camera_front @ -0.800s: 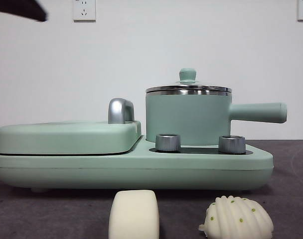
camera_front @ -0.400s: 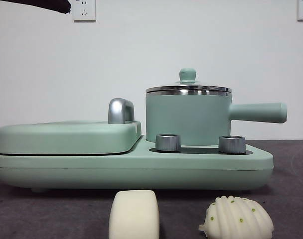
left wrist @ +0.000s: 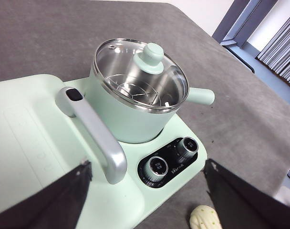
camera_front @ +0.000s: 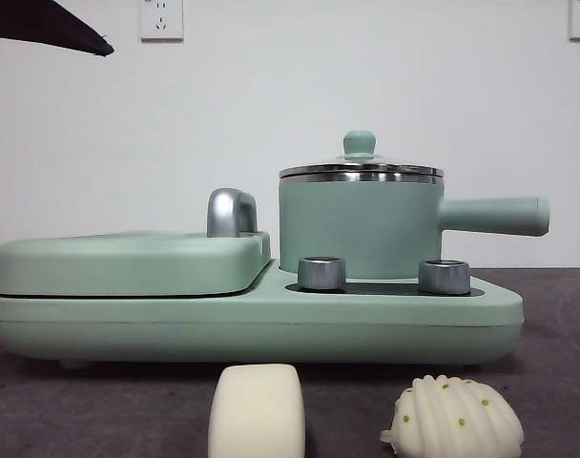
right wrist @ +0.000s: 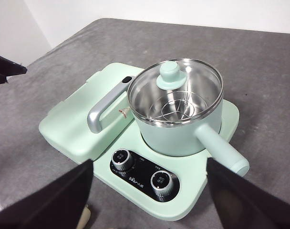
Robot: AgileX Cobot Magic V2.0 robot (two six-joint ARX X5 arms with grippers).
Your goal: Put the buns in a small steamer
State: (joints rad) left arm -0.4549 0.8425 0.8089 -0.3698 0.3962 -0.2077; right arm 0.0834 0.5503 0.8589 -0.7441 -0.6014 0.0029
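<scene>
The small steamer (camera_front: 362, 224), a mint-green pot with a steel rim, stands on the right of the cooker base with its glass lid (left wrist: 138, 71) on and its straight handle (camera_front: 495, 216) pointing right. Two pale buns lie on the table in front of the base: a smooth block (camera_front: 257, 410) and a ridged shell with green dots (camera_front: 452, 417), which the left wrist view also shows (left wrist: 205, 218). My left gripper (left wrist: 146, 166) hovers open, high above the griddle side. My right gripper (right wrist: 150, 162) hovers open above the knobs. Neither holds anything.
A flat lidded griddle (camera_front: 128, 262) with a chrome handle (camera_front: 231, 212) fills the left half of the green base (camera_front: 271, 329). Two steel knobs (camera_front: 321, 273) sit in front of the pot. A black arm tip (camera_front: 51, 29) shows at the top left corner.
The black arm tip at the top left slid right, then came back a little and dipped lower. The pot, lid and both buns have not moved.
</scene>
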